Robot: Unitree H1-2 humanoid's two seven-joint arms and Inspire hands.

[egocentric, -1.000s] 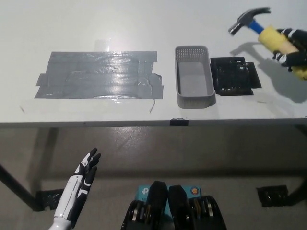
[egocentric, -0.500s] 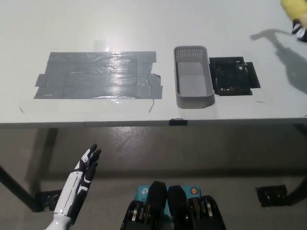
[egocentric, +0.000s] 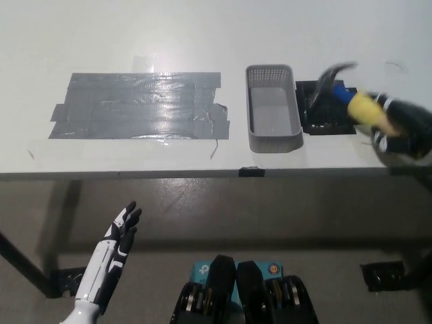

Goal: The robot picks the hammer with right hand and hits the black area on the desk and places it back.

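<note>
My black right hand (egocentric: 403, 128) is shut on the hammer (egocentric: 345, 92), gripping its yellow and blue handle at the table's right edge. Motion blurs the hammer. Its dark metal head is down over the black area (egocentric: 329, 116), a square patch on the white desk just right of the basket; whether it touches I cannot tell. The hammer and hand hide part of that patch. My white left hand (egocentric: 116, 241) rests open below the table's front edge at the lower left.
A grey mesh basket (egocentric: 273, 138) stands left of the black patch. A wide patch of silver duct tape (egocentric: 138, 104) covers the table's left middle. The table's front edge (egocentric: 202, 173) runs across the picture.
The right hand, raised almost out of view at the top right half a second ago, has swung down and left, bringing the hammer head onto the black patch. The left hand has stayed put.
</note>
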